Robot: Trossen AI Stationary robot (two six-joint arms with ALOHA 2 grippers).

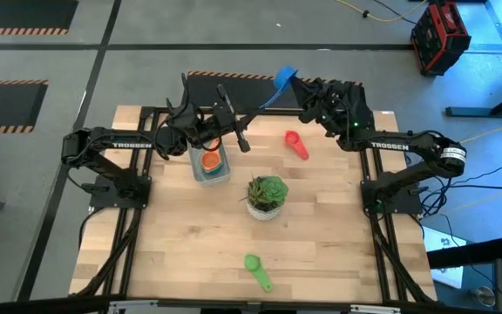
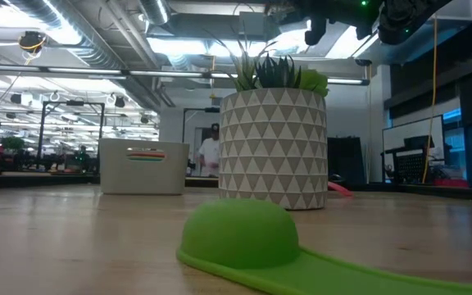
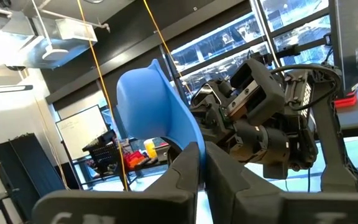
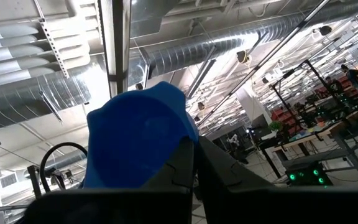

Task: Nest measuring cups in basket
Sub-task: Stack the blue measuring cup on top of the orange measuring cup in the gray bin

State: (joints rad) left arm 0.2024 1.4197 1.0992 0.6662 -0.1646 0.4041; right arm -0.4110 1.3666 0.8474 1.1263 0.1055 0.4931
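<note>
One green cup (image 1: 256, 269): lies bowl-down on the table (image 1: 190, 253), on the near side of the plant pot (image 1: 267, 196) and well apart from it; in the low view it (image 2: 240, 233) fills the foreground with the pot (image 2: 273, 147) behind it
Plant pot: white with a grey triangle pattern and green leaves; stands upright about mid-table
Basket (image 1: 195, 166): just beyond the plant pot and to its left; upright on the table; an orange cup (image 1: 211, 160) sits uppermost inside it; in the low view red and green bands show through its wall (image 2: 142, 172)
Red cup (image 1: 296, 144): on the table beyond the plant pot, slightly to its right; apart from the basket; handle towards the pot
Left gripper (image 1: 264, 106): raised above the table beyond the plant pot, past the basket; fingers pressed together on the handle of the blue cup (image 3: 154, 106), as its wrist view (image 3: 201, 165) shows
Right gripper (image 1: 306, 98): raised beyond the plant pot and to its right, past the red cup; its wrist view (image 4: 192, 158) shows the fingers drawn together at the edge of the same cup (image 4: 135, 137)
Blue cup (image 1: 286, 78): held in the air between the two grippers, farthest from the plant pot; not in the basket
</note>
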